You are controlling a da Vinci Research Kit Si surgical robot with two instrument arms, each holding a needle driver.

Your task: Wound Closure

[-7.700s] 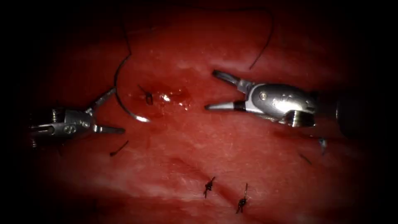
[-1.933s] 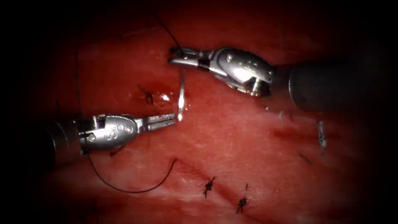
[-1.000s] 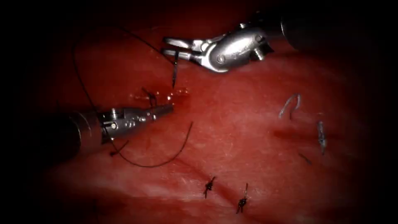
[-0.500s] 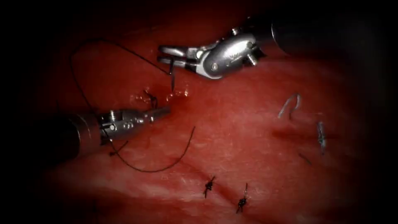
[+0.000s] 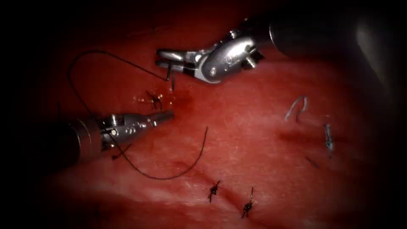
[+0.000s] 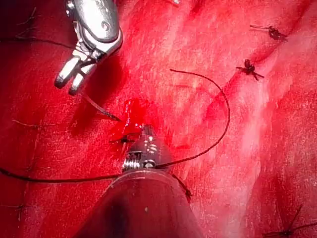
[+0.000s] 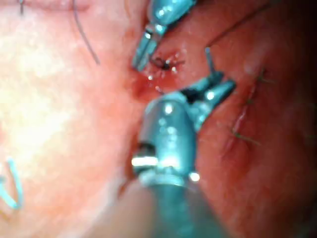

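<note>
My right tool reaches in from the upper right, shut on the curved needle near its thread end. The needle hangs down, its tip over the wet red patch on the tissue; I cannot tell whether it has entered. In the left wrist view the needle slants from the right tool to the red fluid. My left tool lies low at the left, jaws together, tip beside a tied knot. Dark thread loops from the needle round the left tool to a free end.
Two more knots sit lower on the tissue. Pale cut ends of thread lie at the right, and a short dark end lies under the left tool. The right tool's shaft crosses the upper right.
The right tool has shifted left and a little lower with the needle. The left tool's tip has eased slightly back. The thread loop has spread, its free end sliding right.
</note>
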